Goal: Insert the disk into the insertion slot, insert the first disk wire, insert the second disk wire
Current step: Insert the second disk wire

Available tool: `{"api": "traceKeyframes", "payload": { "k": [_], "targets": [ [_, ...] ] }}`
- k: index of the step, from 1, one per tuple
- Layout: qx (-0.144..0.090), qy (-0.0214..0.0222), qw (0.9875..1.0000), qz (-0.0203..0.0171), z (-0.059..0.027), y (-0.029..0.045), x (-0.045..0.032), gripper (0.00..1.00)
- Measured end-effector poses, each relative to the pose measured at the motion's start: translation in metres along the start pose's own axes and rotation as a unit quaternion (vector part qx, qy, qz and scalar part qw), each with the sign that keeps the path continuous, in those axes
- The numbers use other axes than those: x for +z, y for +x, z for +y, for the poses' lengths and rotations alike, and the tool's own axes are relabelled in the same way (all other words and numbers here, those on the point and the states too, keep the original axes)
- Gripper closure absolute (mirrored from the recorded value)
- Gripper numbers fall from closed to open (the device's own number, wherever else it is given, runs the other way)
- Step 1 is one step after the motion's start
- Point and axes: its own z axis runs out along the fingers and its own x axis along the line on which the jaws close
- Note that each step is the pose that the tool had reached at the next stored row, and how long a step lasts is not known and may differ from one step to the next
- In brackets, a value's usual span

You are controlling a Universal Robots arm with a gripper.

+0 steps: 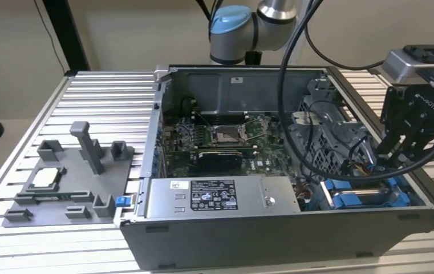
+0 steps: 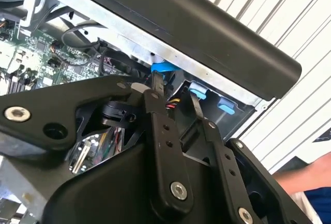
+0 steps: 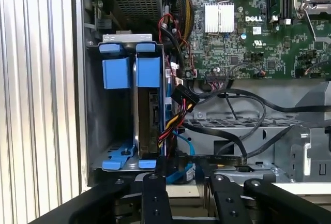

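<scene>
Status: disk point(image 3: 148, 118) seated in insertion slot point(image 3: 109, 128), gripper point(image 3: 184, 168) spread open.
The disk stands on edge between blue rails point(image 3: 116, 73); a black wire connector point(image 3: 182, 97) lies just beside it, near the gripper.

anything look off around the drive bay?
Nothing looks broken or spilled. The disk appears seated edge-on in the blue-railed bay. The black plug on the coloured wires hangs free beside it and is apparently not connected. The gripper is right at the bay.
</scene>
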Motion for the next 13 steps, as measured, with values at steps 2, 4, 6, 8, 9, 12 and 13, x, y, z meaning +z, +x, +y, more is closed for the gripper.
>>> {"api": "traceKeyframes", "payload": {
  "k": [2,4,6,8,9,12,13],
  "targets": [
    [0.000,-0.0007,1.0000,0.0001,0.0001,0.0000,0.0005,0.00],
    [0.000,-0.0019,1.0000,0.0000,0.0003,0.0001,0.0009,0.00],
    [0.000,-0.0034,1.0000,0.0002,0.0004,0.0000,0.0010,0.00],
    [0.000,-0.0043,1.0000,0.0001,0.0005,0.0000,0.0010,0.00],
    [0.000,-0.0046,1.0000,0.0001,0.0005,0.0000,0.0010,0.00],
    [0.000,-0.0049,1.0000,0.0002,0.0004,0.0000,0.0010,0.00],
    [0.000,-0.0049,1.0000,0.0002,0.0005,0.0000,0.0010,0.00]
  ]
}}
